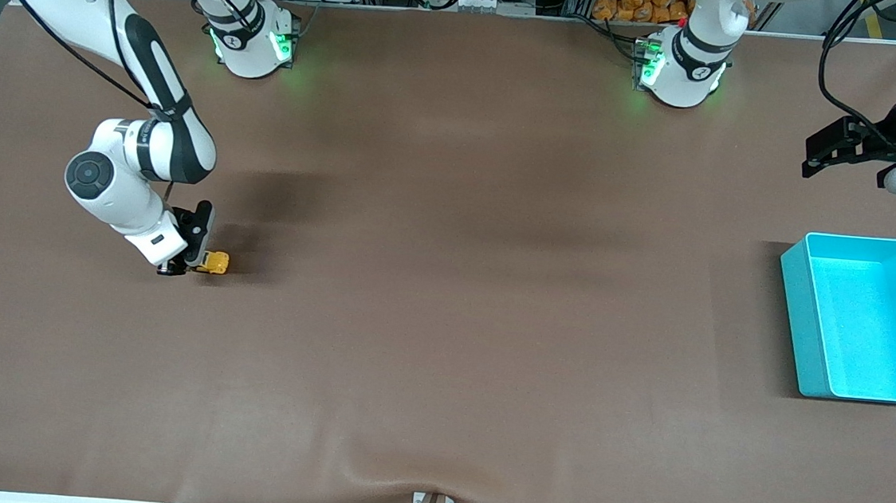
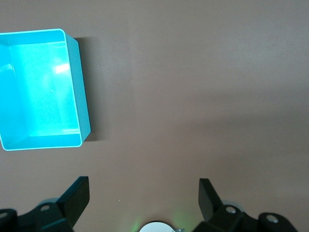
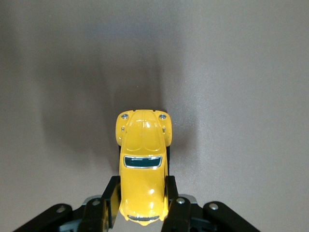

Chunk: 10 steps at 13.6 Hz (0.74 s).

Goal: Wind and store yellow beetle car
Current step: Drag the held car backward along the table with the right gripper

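down on the table, right gripper (image 1: pixel 190 259) clamps yellow beetle car (image 1: pixel 214 263).

yellow beetle car (image 1: pixel 214 263) | glossy yellow-orange, rounded body, dark window | upright, on the brown table toward the right arm's end | flanks clamped

A brown surface (image 1: pixel 445 283) fills nearly the whole frame. A cyan bin (image 1: pixel 806 328) rests on it at the right edge, below mid-height. A yellow car (image 1: pixel 215 263) sits on it at the left, about mid-height. Two arm bases (image 1: pixel 252 44) stand along the top.
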### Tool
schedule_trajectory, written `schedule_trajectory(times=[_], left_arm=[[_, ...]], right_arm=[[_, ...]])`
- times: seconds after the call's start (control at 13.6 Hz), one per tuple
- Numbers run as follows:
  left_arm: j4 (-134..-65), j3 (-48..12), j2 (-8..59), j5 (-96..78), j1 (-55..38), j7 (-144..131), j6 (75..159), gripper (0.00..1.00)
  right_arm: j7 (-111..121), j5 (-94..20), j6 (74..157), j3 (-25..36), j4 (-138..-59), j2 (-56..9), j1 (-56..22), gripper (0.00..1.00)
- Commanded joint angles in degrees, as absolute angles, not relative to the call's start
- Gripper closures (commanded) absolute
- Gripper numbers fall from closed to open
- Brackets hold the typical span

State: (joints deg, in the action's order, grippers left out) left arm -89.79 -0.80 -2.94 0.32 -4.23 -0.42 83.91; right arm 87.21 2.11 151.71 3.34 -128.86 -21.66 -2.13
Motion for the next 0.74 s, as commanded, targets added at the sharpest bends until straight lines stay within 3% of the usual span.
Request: schedule_trajectory(times=[0.0, 0.66], left_arm=[[-89.82, -1.23, -3.6, 1.41, -3.96, -1.05, 83.85, 0.0], [-89.74, -2.64, -3.52, 1.32, -4.22, -1.85, 83.85, 0.0]], right_arm=[[90.34, 1.93, 151.7, 2.99, -129.2, -23.12, 0.17, 0.61], [93.95, 2.2, 151.79, 2.99, -128.85, -23.73, 4.92, 0.59]])
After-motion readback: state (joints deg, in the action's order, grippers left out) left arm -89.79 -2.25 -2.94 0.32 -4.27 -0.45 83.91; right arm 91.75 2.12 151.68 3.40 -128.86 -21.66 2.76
